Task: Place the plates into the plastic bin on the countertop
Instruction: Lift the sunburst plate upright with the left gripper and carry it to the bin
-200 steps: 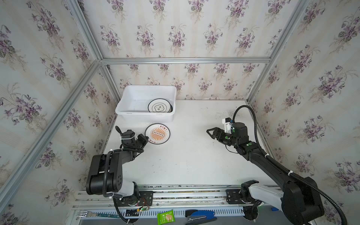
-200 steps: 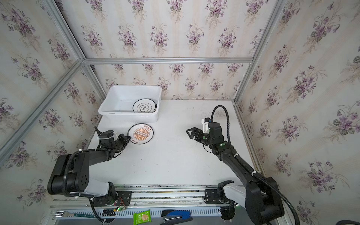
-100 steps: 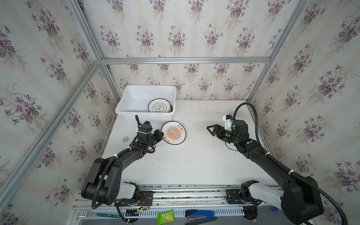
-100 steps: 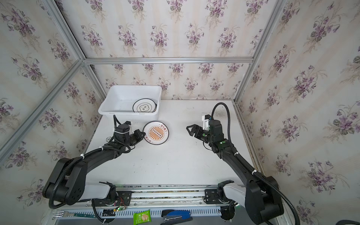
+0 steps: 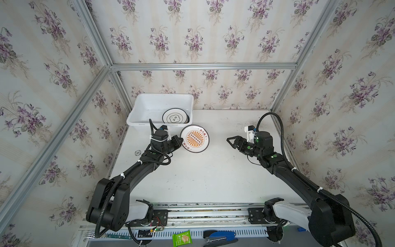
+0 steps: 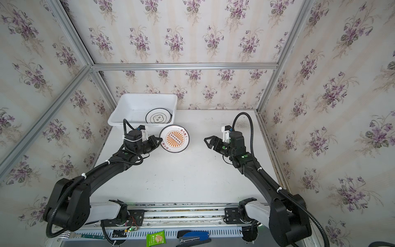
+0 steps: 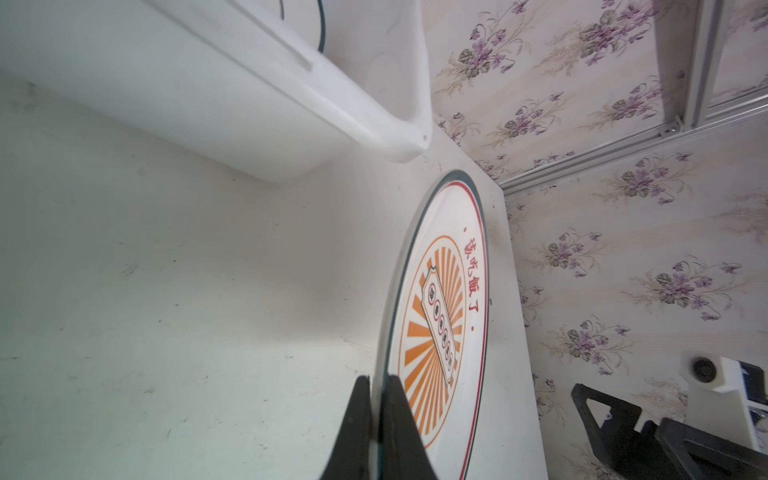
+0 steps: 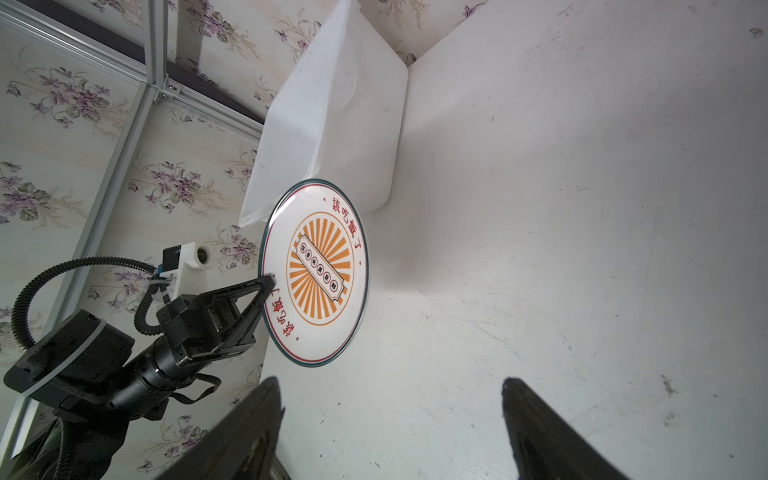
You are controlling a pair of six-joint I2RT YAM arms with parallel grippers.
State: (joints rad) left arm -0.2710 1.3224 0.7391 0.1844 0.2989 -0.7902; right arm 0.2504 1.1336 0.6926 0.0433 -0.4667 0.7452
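The countertop [image 5: 203, 177] was white with dark scuffs, and floral walls [image 5: 192, 32] stood around it. The bin [image 5: 147, 107] stood at the far left corner of the countertop, against the back wall. The left arm [image 5: 136, 171] reached from the front toward the bin. The right arm [image 5: 288, 171] reached over the right half of the countertop, with its wrist turned toward the middle.

Two plates were visible. The sunburst plate [image 5: 195, 139], white with orange rays and red characters, was in the air above the countertop. It was just in front of the near right corner of the bin, and outside it. Its face looked upward and it was a little tilted. In the right wrist view its shadow fell on the countertop, apart from it. The emblem plate [image 5: 175, 117], with a black rim, lay flat inside the bin, at the right side near the front wall.

The left gripper [image 5: 180, 142] was closed on the rim of the sunburst plate, at the side nearest to its arm. The left wrist view showed its fingers [image 7: 357, 415] pinching the thin edge. The right gripper [image 5: 230, 142] was well apart from that plate, to its right, above bare countertop. Its jaws stood wide apart and nothing was between them.

A green packet [image 5: 181, 237] and a blue stapler [image 5: 220, 236] lay below the front edge.
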